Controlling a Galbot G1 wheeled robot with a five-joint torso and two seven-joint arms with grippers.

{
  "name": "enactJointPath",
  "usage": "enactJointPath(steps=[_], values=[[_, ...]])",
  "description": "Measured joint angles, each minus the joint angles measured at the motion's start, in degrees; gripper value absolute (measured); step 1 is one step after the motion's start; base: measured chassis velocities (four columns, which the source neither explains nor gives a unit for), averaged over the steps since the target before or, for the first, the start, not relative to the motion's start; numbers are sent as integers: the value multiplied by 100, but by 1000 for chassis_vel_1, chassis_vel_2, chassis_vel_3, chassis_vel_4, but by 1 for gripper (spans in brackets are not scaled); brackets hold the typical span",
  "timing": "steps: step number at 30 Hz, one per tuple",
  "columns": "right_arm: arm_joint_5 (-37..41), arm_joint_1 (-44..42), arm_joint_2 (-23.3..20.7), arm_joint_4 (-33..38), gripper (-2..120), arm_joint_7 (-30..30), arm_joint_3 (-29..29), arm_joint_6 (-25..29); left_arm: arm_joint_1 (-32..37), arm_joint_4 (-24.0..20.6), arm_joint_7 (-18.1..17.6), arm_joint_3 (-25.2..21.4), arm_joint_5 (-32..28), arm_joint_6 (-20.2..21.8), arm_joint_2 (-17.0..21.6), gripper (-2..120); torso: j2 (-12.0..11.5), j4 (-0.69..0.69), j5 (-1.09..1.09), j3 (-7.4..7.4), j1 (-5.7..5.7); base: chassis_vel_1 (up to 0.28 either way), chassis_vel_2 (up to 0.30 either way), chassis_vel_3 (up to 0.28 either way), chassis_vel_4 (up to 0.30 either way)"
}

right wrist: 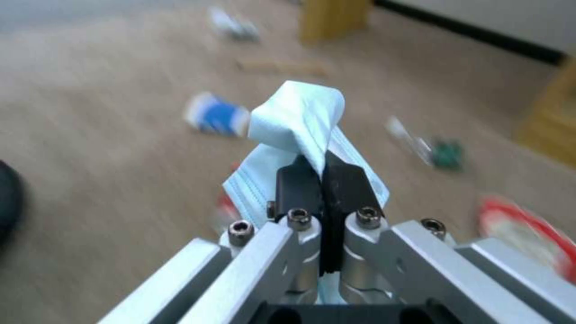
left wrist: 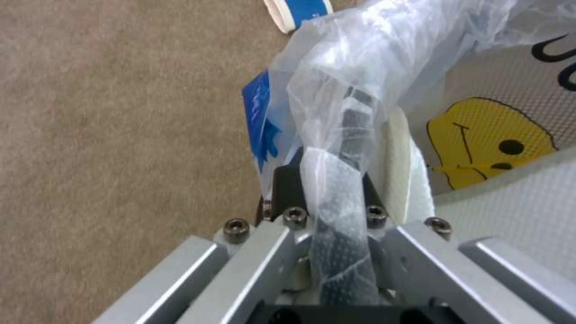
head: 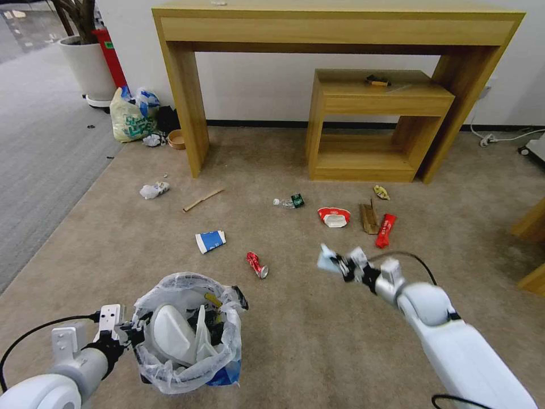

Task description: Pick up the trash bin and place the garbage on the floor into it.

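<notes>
My left gripper (head: 131, 331) is shut on the rim of the white, bag-lined trash bin (head: 187, 363) at the lower left; the left wrist view shows its fingers (left wrist: 288, 184) clamping rim and plastic. A white slipper (head: 170, 335) lies inside the bin. My right gripper (head: 340, 264) hangs above the floor (head: 318, 341), shut on a pale-blue face mask (right wrist: 300, 117). On the carpet lie a paper cup (head: 210, 241), crushed red can (head: 256, 264), plastic bottle (head: 288, 201), red-white bowl (head: 334, 216), cardboard (head: 369, 217), red wrapper (head: 385, 230) and wooden stick (head: 203, 199).
A tall wooden desk (head: 335, 28) and a low shelf unit (head: 374, 125) stand against the back wall. A yellowish shopping bag (head: 131, 116) and a plant pot (head: 89, 68) sit at the back left beside grey carpet (head: 40, 147). Crumpled white litter (head: 154, 190) lies near the desk leg.
</notes>
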Motion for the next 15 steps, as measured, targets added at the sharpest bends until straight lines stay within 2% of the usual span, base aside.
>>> enactJointPath(steps=[2,5,6,9,11,13,15], values=[[214,216,-7,105,0,7,-227,-85,-14,15,-12,6,-29,0,34,0,0,-1,0,0,0,0,0,0,0],[813,928,28,406,0,122,-1041,-318,-19,57,-22,23,-62,0,90,0,0,0,-2,0,0,0,0,0,0],[813,928,28,406,0,122,-1041,-318,-19,57,-22,23,-62,0,90,0,0,0,-2,0,0,0,0,0,0],[1179,1466,158,677,0,284,-1836,-458,-15,66,-22,43,-81,0,105,0,0,2,-1,0,0,0,0,0,0],[1235,1536,182,721,0,316,-1966,-478,-16,69,-27,48,-93,0,110,0,0,2,-1,0,0,0,0,0,0],[1391,1753,350,898,0,439,-2488,-594,-58,95,-52,80,-151,0,137,0,0,1,-2,0,0,0,0,0,0],[1404,1783,400,948,0,448,-2632,-610,-80,107,-77,86,-180,0,140,0,0,2,-1,0,0,0,0,0,0]])
